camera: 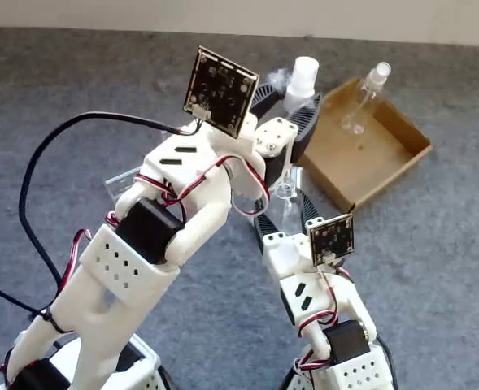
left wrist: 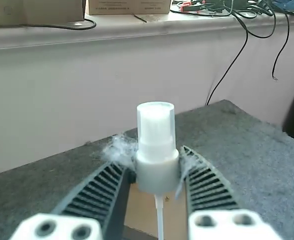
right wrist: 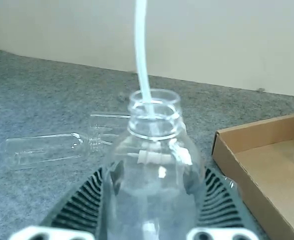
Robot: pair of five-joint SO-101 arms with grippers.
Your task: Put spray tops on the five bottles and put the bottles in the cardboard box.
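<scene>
My left gripper [camera: 296,110] is shut on a white spray top [camera: 302,80], held upright above the table. In the left wrist view the spray top [left wrist: 156,150] sits between the dark ribbed fingers [left wrist: 99,192] of the left gripper [left wrist: 156,162], its thin tube [left wrist: 159,220] hanging down. My right gripper [camera: 286,207] is shut on a clear open bottle [camera: 286,188] standing upright just below. In the right wrist view the tube [right wrist: 142,50] reaches into the mouth of the bottle [right wrist: 154,165], which the right gripper [right wrist: 155,175] grips around the body.
The cardboard box [camera: 337,158] lies to the right, with one topped bottle [camera: 365,97] in it; its wall [right wrist: 246,135] is close to the held bottle. Two clear bottles [right wrist: 42,150] [right wrist: 104,127] lie on the grey carpet, one [camera: 124,183] beside the left arm.
</scene>
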